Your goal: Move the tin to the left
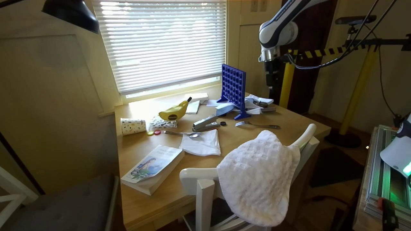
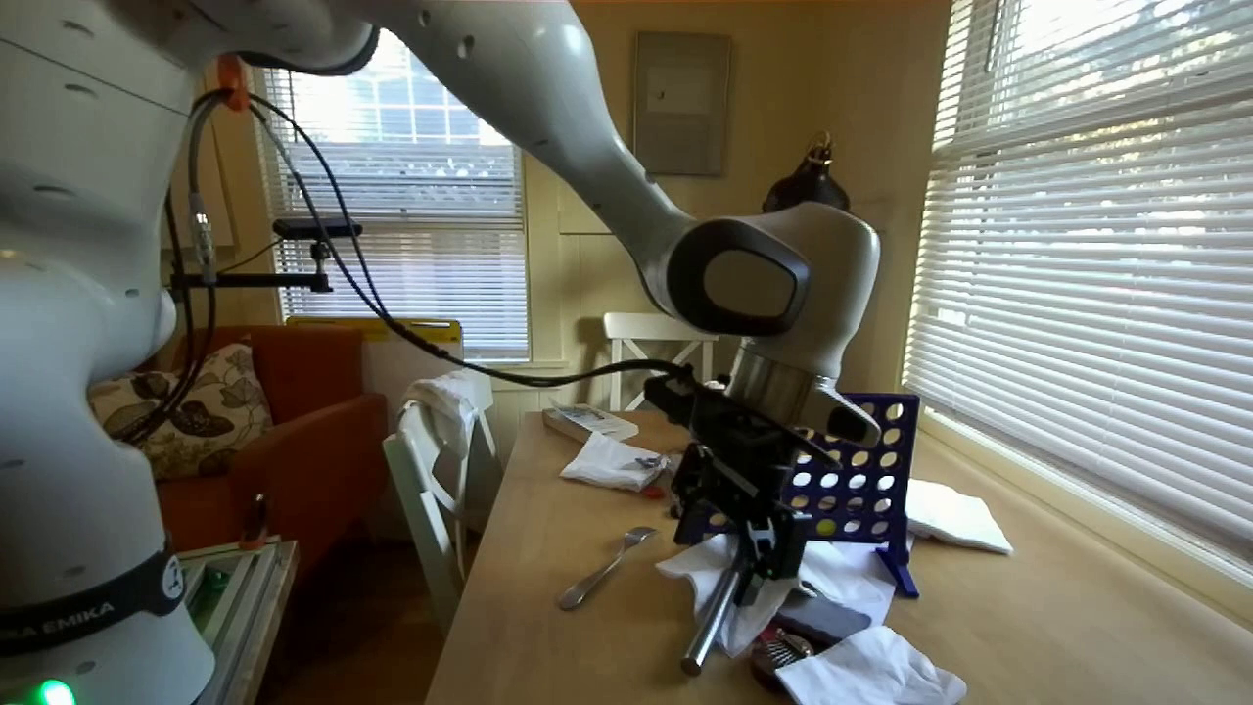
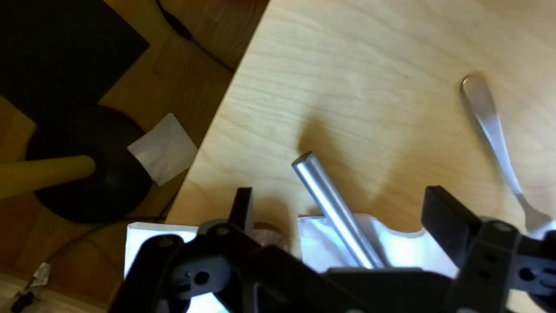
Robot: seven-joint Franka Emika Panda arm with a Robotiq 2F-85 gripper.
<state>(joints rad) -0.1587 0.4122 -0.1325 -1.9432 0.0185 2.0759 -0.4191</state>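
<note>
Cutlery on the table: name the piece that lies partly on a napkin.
The spoon, seen in an exterior view: its bowl rests on the white napkin, its handle reaching past the edge. The fork lies directly on the tabletop.

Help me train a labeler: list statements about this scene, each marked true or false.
1. The blue game frame stands upright. True.
2. The spoon rests partly on a white napkin. True.
3. The cup stands upright. False: the cup lies on its side.
4. A white cloth hangs over a chair. True.
5. The fork lies on the book. False: the fork lies on the table, apart from the book.
6. The end effector grips the metal rod. False: the end effector stands open, with gaps either side of the metal rod.
</note>
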